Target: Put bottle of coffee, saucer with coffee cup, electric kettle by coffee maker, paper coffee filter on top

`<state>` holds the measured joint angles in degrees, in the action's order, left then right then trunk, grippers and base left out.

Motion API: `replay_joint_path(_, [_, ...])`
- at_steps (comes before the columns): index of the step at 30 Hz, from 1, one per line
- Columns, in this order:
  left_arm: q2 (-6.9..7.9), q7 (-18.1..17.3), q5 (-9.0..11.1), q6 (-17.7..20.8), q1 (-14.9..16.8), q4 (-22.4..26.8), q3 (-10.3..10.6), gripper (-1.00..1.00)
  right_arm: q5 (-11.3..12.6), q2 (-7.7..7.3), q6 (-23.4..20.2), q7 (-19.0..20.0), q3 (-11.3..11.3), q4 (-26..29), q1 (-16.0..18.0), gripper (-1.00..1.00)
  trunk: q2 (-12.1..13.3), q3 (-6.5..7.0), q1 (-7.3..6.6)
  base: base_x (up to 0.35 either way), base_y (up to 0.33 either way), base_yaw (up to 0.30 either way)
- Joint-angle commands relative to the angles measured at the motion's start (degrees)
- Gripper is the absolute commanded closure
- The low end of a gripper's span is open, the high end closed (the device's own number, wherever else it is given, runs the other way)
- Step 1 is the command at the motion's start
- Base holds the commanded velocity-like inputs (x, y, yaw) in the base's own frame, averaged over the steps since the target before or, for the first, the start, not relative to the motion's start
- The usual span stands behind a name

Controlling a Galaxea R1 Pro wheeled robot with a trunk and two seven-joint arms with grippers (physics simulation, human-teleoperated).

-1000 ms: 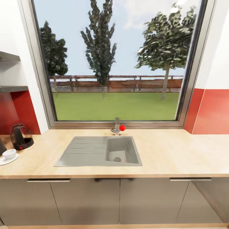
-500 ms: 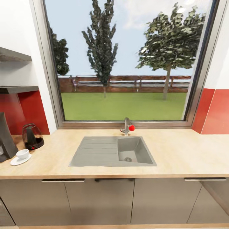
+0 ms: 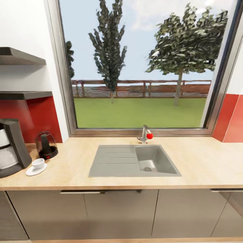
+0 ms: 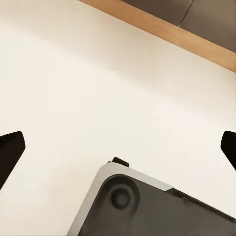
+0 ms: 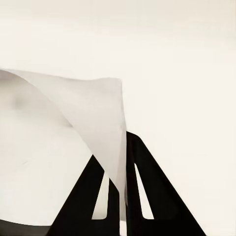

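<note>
- I'm pinching the paper coffee filter [image 5: 73, 123] in my right gripper [image 5: 120, 196], fingers closed flat on its edge (it's a thin, floppy sheet, so the hold is probably pretty marginal).
- My left gripper [image 4: 118, 147] is hanging wide open with nothing between the fingertips, just pale floor below it.
- What I'm worrying about: the filter could be slipping out or folding over while I'm rolling, since only a sliver of it is caught. It's also curling up in front of the wrist camera, which is going to make lining up the drop harder.
- Another risk: the coffee cup [image 3: 38, 163] is sitting on its saucer [image 3: 35, 169] just beside the coffee maker [image 3: 11, 146], with the electric kettle [image 3: 46, 145] near behind, so a sloppy reach could be knocking them.
- The coffee maker is standing at the far left end of the counter [image 3: 202, 162], well apart from my right gripper, which is down low.
- I can't tell where the coffee bottle is from here.
</note>
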<state>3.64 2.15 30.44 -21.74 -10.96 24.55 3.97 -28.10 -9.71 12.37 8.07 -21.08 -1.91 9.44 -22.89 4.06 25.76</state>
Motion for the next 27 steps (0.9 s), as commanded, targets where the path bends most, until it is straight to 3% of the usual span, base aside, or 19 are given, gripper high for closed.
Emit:
replay_joint_path(1, [0.06, 0.2, 0.4, -0.1, 0.0, 0.1, 0.4, -1.00, -0.1, -0.05, 0.3, 0.3, -0.5, -0.2, 0.1, 1.00, 0.0, 0.00, 0.02, 0.000, 0.340, 0.000])
replay_joint_path(27, [0.06, 0.2, 0.4, -0.1, 0.0, 0.1, 0.4, -1.00, -0.1, 0.03, 0.3, 0.3, -0.5, -0.2, 0.1, 1.00, 0.0, 0.00, 0.02, 0.000, 0.340, 0.000])
